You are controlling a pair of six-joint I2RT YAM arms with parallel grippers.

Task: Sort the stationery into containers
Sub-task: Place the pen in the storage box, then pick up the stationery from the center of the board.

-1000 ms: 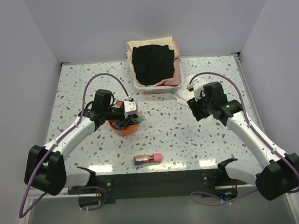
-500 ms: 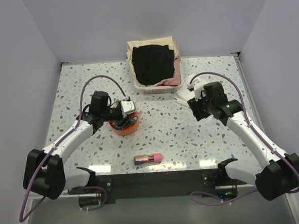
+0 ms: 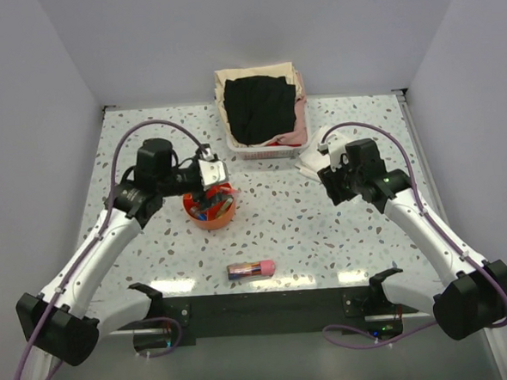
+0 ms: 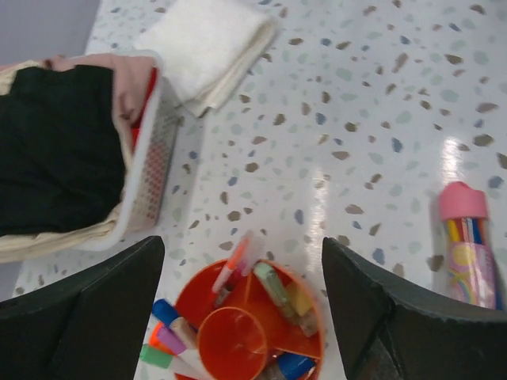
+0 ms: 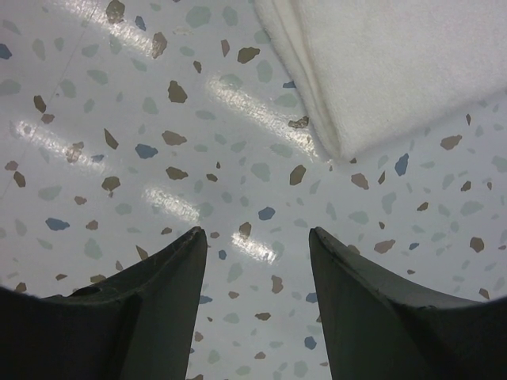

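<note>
Left fingers [image 4: 87, 317] spread wide, empty, well above the round orange plastic divided tray [image 3: 225, 219], pens in its compartments. Likely next: pink-capped clear tube of pens [image 3: 250, 269], on the speckled desk [image 3: 325, 229] at the near edge, well apart — pinch across its width. Right fingers [image 5: 150, 317] open, empty, beside the folded white cloth [image 5: 396, 63]. White mesh basket of dark clothes [image 3: 262, 112] far side — not in the way.

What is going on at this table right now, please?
The left gripper hovers open and empty above the orange divided tray, which already holds pens and small coloured pieces. A pink-capped tube of pens lies unsorted on the table near its front edge. The right gripper is open and empty over bare tabletop beside the folded white cloth.
</note>
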